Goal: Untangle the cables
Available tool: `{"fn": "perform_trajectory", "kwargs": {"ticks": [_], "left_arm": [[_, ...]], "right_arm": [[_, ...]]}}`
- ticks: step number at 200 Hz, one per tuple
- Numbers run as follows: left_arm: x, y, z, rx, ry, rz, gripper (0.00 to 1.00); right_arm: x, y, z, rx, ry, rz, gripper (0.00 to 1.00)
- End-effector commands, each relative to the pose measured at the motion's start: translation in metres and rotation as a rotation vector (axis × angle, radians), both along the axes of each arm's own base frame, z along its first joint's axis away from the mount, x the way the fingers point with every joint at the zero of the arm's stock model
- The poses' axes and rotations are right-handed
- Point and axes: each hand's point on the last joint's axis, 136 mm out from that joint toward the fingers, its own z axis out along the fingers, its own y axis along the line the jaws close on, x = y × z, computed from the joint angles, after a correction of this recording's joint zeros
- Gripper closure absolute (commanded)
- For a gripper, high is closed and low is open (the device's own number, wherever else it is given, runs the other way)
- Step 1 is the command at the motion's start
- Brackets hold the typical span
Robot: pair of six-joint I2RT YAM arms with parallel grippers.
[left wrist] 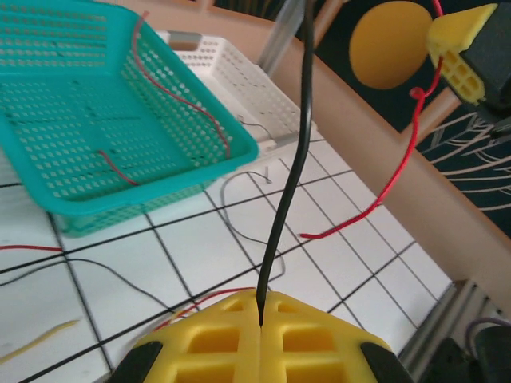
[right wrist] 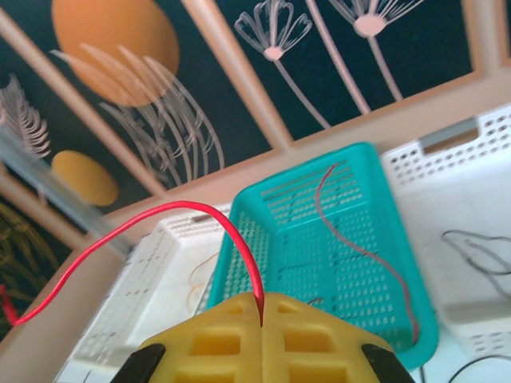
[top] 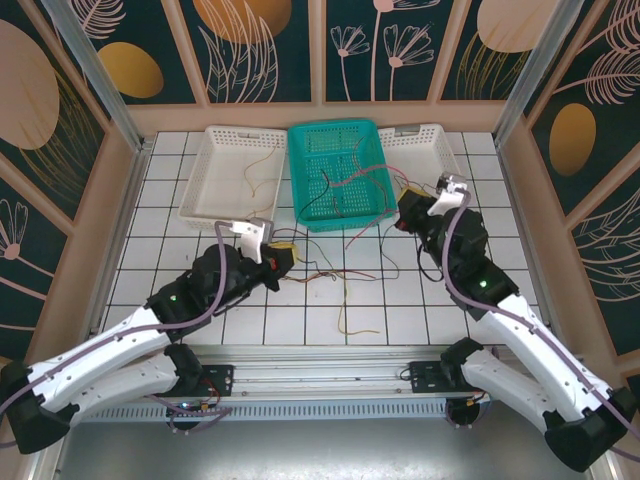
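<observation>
The white tiled tabletop (top: 300,325) carries three perforated plastic baskets along its far edge: a white one on the left (top: 195,195), a teal one in the middle (top: 296,180) and a second white one on the right (top: 425,130). They are probably there to receive each wire once it is freed. The left arm (top: 190,295) and right arm (top: 470,270) lean in from the near edge, wrists apart, a stance that suits drawing strands away from each other.

The left jaws, with yellow ribbed pads (left wrist: 207,339), are clenched on a thin black wire (left wrist: 283,215). Its long axis rises steeply and almost straight out of the pads, but it looks slack. The right jaws, with matching pads (right wrist: 207,339), grasp a thin red wire (right wrist: 184,209). It arches up and leftward, then droops slack.

The other cables (top: 335,270) lie loosely crossed on the tabletop between the arms. A yellow strand (top: 343,315) runs near-to-far on their near side, and a brownish strand (right wrist: 359,247) is draped lengthwise in the teal basket.
</observation>
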Motion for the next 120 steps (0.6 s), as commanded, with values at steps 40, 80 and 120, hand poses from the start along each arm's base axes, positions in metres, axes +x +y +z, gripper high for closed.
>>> {"fn": "perform_trajectory", "kwargs": {"ticks": [40, 80, 120], "left_arm": [[-0.001, 0.035, 0.012, 0.074, -0.044, 0.100, 1.00], [-0.003, 0.040, 0.010, 0.054, -0.051, 0.112, 1.00], [-0.002, 0.040, 0.012, 0.051, -0.062, 0.116, 1.00]], "right_arm": [[0.065, 0.005, 0.006, -0.161, 0.036, -0.158, 1.00], [0.119, 0.039, -0.032, -0.237, 0.120, -0.131, 1.00], [0.167, 0.072, -0.082, -0.309, 0.214, -0.106, 1.00]]}}
